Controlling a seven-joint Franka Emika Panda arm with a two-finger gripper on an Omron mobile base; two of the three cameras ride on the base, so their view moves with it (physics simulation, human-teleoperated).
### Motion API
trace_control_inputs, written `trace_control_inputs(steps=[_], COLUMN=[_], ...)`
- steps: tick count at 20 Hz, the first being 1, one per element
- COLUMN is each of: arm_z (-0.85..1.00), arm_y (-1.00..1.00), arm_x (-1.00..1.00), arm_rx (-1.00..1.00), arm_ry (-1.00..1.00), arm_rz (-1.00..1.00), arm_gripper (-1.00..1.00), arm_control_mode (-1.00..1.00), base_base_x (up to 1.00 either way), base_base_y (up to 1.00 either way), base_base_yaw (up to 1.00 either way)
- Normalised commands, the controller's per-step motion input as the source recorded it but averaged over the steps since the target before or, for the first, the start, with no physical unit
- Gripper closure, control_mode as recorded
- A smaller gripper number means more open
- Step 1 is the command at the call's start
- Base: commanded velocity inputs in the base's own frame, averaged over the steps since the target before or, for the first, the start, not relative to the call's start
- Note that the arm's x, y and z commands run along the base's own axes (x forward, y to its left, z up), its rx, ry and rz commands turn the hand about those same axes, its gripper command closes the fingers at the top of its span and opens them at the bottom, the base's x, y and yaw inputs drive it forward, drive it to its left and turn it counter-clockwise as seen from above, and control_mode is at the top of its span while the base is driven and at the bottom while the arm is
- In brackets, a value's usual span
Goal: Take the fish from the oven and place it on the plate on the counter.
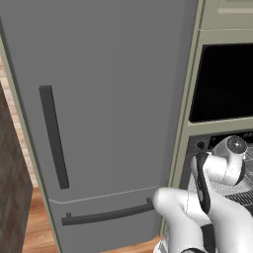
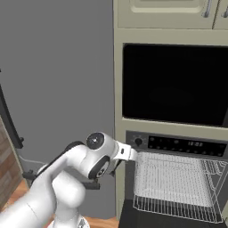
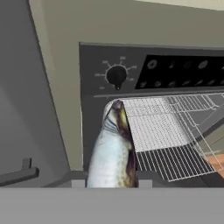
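Fish gripped in front of the open oven.

Nearest, at the bottom centre of the hand view, the fish (image 3: 113, 153) stands up between the two light grey finger tips of the gripper (image 3: 109, 183), clasped there with its silvery belly facing the camera and its head pointing up toward the rack edge. Just beyond it, the oven (image 3: 144, 72) shows its dark control strip with a round knob (image 3: 116, 75) and a row of small markings too blurred to read. Below the strip the wire rack (image 2: 171, 178) juts out of the cavity, lower right in the right base view. Above it sits the black-windowed microwave (image 2: 173, 82). To the left stands the tall grey fridge (image 1: 104, 99) with its dark handles.
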Motion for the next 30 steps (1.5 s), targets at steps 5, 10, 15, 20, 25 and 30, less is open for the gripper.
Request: trace_control_inputs(steps=[5, 10, 15, 20, 25, 30], arm_z=[0.45, 0.13, 0.07, 0.14, 0.13, 0.10], arm_y=[0.49, 0.74, 0.62, 0.34, 0.47, 0.33], arm_x=[0.00, 0.00, -0.01, -0.19, -0.32, -0.52], arm_rx=[0.00, 0.00, 0.00, -0.01, -0.12, -0.08], arm_ry=[0.00, 0.00, -0.01, -0.01, 0.00, 0.00], arm_rz=[0.09, 0.12, 0.07, 0.01, 0.00, 0.00], arm_gripper=[1.00, 1.00, 1.00, 1.00, 1.00, 1.00], arm_control_mode=[-1.00, -1.00, -1.00, -1.00, -1.00, -1.00], base_base_x=[0.00, 0.00, 0.00, 0.00, 0.00, 0.00], base_base_y=[0.00, 0.00, 0.00, 0.00, 0.00, 0.00], base_base_yaw=[0.00, 0.00, 0.00, 0.00, 0.00, 0.00])
